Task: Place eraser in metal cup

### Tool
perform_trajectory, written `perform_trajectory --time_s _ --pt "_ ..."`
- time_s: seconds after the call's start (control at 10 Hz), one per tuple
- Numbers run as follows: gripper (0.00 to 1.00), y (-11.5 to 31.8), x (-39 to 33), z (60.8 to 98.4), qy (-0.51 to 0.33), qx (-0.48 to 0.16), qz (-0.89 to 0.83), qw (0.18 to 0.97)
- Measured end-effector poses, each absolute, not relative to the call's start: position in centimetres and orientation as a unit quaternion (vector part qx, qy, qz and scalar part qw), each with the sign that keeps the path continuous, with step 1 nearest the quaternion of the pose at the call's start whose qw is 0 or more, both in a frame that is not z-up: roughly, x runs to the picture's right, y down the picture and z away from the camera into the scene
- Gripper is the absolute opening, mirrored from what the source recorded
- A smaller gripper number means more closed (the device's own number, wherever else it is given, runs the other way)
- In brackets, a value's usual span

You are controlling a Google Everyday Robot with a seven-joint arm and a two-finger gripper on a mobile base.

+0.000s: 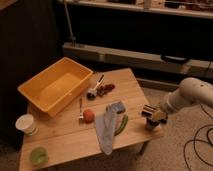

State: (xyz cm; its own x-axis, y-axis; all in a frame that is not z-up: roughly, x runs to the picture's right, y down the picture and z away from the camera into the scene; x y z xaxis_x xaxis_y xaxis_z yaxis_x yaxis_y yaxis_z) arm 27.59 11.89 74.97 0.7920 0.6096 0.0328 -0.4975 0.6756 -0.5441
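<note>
At the table's (65,145) right edge, the pincer (154,116) hangs over the metal cup (151,125); its grip cannot be told.

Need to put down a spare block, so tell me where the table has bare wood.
Bare wood lies between the white cup, green cup and cloth. Mid-table is crowded around the tomato. The claw sits at the right edge.
</note>
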Motion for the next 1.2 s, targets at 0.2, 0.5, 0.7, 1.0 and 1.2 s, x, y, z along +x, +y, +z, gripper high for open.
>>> perform_trajectory --time_s 0.2,0.5,0.7,1.0,1.2 --pt "0.00 11.5 27.9 74.7 -0.115 -0.251 0.302 0.913" --pt "0.00 12.3 27.6 75.0 -0.130 -0.244 0.296 0.914" --pt "0.00 12.7 26.9 75.5 -0.136 -0.242 0.290 0.916" --pt "0.00 13.3 27.0 75.7 -0.130 -0.232 0.286 0.921" --pt "0.00 13.6 26.9 75.9 -0.125 -0.229 0.284 0.922"
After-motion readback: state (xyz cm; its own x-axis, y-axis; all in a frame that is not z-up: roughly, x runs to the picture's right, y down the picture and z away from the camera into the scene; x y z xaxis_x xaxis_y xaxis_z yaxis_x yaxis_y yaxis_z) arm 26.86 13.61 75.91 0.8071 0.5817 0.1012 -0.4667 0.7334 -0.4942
